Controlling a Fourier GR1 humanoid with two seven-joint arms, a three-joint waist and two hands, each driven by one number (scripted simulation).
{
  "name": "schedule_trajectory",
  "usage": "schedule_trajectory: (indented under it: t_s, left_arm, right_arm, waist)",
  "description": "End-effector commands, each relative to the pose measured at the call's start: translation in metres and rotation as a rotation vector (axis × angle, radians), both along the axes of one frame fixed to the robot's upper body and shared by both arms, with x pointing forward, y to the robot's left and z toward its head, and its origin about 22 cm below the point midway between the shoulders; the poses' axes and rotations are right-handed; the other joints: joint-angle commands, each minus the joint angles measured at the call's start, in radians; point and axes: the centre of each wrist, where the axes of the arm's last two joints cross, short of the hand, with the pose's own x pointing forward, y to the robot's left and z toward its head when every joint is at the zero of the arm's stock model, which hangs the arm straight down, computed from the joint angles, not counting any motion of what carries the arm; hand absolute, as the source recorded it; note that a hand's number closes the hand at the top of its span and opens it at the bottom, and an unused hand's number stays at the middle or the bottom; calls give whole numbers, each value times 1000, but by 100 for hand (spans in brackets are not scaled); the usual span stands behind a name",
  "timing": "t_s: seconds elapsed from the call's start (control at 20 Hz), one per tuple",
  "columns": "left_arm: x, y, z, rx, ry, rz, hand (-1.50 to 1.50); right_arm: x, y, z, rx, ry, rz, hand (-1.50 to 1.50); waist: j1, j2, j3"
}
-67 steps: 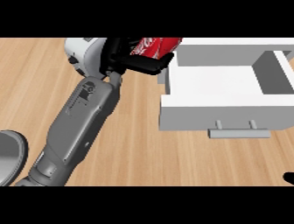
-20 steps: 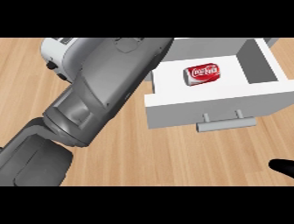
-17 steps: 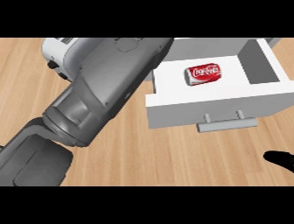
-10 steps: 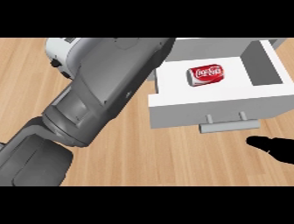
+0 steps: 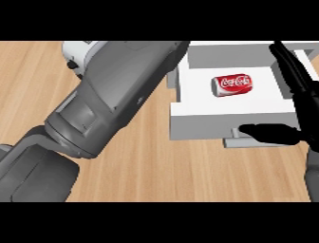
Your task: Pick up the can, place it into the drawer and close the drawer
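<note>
Right hand (image 5: 315,114) now at open drawer (image 5: 229,124) front, fingers straight, can (image 5: 233,85) lying inside

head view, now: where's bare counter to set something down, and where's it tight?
Free: wooden counter below the drawer's front panel, between the left forearm and the right hand; also the far-left strip. Inside the drawer, white floor left of the can. Crowded: the drawer's right side and handle, where the right hand lies.

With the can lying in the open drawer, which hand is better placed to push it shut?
Right. The right hand is open at the drawer front by the handle; the left hand isn't visible.
</note>
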Motion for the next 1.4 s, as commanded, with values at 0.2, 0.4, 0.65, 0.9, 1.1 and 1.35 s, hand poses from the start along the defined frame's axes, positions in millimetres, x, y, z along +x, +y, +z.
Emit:
schedule_trajectory:
  t_s: [0.2, 0.4, 0.65, 0.9, 1.1, 1.35]
  left_arm:
    - [3, 7, 2, 0, 13, -36, -150]
    - [9, 23, 5, -16, 17, -14, -150]
    - [13, 34, -12, -23, 13, -3, -150]
    - [20, 61, 2, 17, 8, 27, -150]
    - [18, 65, 1, -5, 36, 12, -150]
    - [18, 78, 1, 5, 38, 19, -150]
  right_arm:
    - [57, 14, -32, -226, 37, -66, -150]
    - [78, 25, -53, -266, 6, -70, -150]
    - [102, 50, -85, -308, -3, -91, -150]
    - [122, 60, -93, -319, -60, -159, -150]
    - [143, 69, -78, -294, -99, -240, -150]
    - [165, 49, -59, -304, -146, -277, -150]
  waist:
    - [37, -8, -1]
    - [47, -13, -1]
    - [57, -9, -1]
    - [67, -12, -1]
    - [86, -16, -1]
    - [115, -14, -1]
